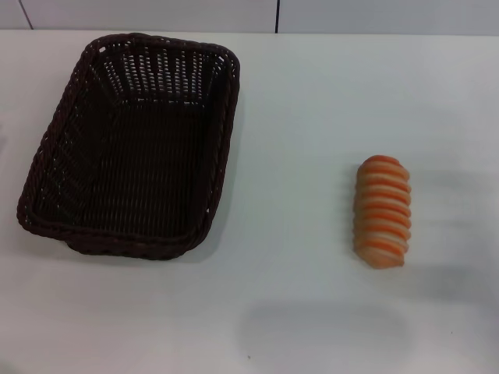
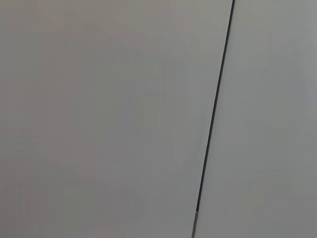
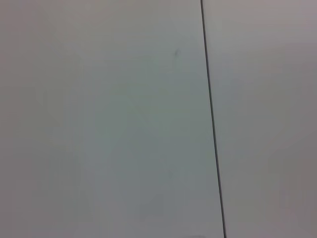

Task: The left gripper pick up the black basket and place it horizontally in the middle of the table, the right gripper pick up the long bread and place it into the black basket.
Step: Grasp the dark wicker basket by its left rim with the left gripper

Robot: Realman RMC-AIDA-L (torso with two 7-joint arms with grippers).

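The black basket sits on the left part of the white table, its long side running away from me, empty. The long bread, orange and cream striped, lies on the table at the right, also lengthwise away from me, well apart from the basket. Neither gripper shows in the head view. Both wrist views show only a plain grey-white surface crossed by a thin dark seam; no fingers, basket or bread appear in them.
The table's far edge meets a pale wall with a dark vertical seam. Bare tabletop lies between the basket and the bread and along the front.
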